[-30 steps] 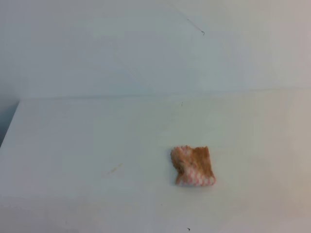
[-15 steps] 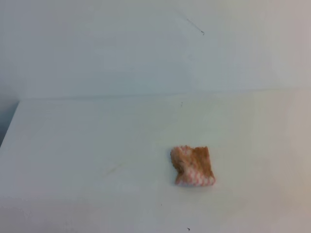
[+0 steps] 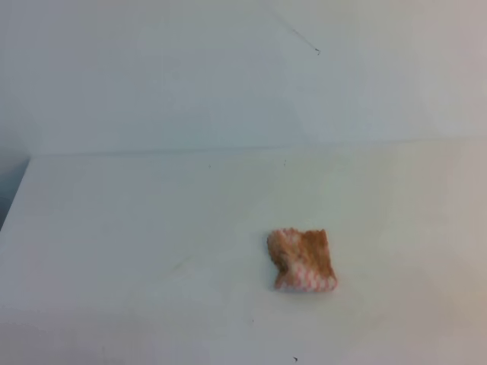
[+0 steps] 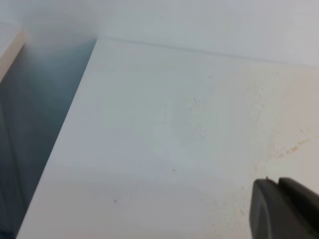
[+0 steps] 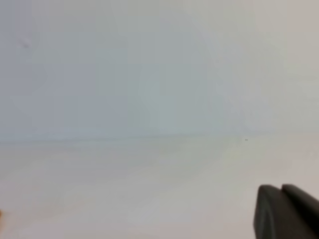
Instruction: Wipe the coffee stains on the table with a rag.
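We see the rag (image 3: 302, 261) lying loose and crumpled on the white tabletop (image 3: 114, 228), its upper side soaked brown and its pink-and-white check showing along the near edge and at the far left corner. No hand touches it, and neither arm appears in the high view. Left of the rag, a faint thin streak (image 3: 181, 263) is all that remains visible of the coffee stains on the open surface; in the left wrist view we also note pale yellowish specks (image 4: 291, 148) scattered over the tabletop.

The left hand (image 4: 281, 209) shows as dark fingers meeting at the lower right of its own view, with nothing between them; we read it as closed and empty. The right hand (image 5: 285, 211) presents the same way in its view, fingers together and gripping nothing, well clear of the rag.

We judge the wiping largely done, with only residue left. To finish well, we would part the fingers of the nearer hand, descend on the rag's raised middle fold, and clamp it firmly. We would then turn a cleaner checked face downward if possible, since the saturated brown side may smear rather than lift. A light, flat drag leftward from the rag across the streak should suffice.
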